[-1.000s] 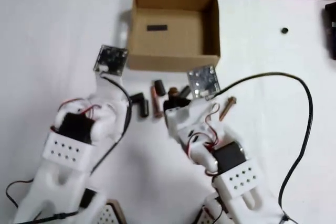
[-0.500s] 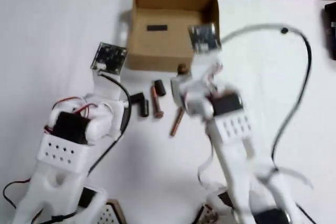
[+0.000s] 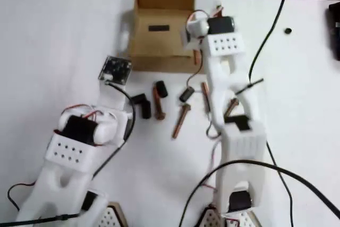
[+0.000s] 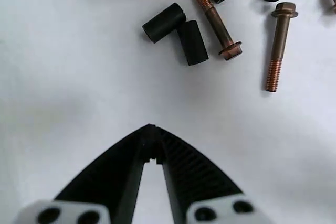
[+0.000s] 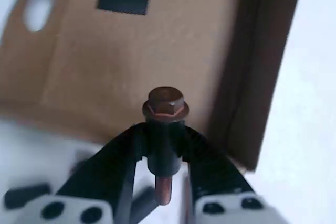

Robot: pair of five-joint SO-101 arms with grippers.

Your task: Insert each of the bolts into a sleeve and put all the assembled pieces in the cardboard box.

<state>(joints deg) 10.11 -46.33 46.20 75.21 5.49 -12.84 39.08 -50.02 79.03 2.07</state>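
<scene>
As one piece is already made up, stage: drop-off into the box (image 3: 154, 62), by my judgement.
Right gripper (image 5: 163, 130): above the box, over its right part. The fingers are narrowed onto the piece and clamp it by the sleeve.
Piece (image 5: 165, 106): a bolt pushed through a black sleeve, held upright, head on top, thread end showing below. It hangs above the box and does not rest in it.
Box floor: carries a flat dark patch (image 5: 123, 2). I make out no finished piece on the part that is visible.
Left gripper (image 4: 153, 135): in front of the box, off its front left corner, above the table (image 4: 79, 87). The fingers are closed tip to tip with nothing between them.
Loose bolts (image 3: 181, 120): four counted on the table in front of the box's front wall. One lies just beside a sleeve, apparently not inside it.
Loose sleeves (image 3: 185, 94): four counted in front of the box. Two of them touch in an angle, toward the box's left side.
Done: one assembly of five, judged from the count. None delivered.
Left to do: release this piece into the box, then four insertions and four deliveries.
Next move calls for: opening the fingers with the piece well inside the box walls, so that it does not land on the front wall.
</scene>
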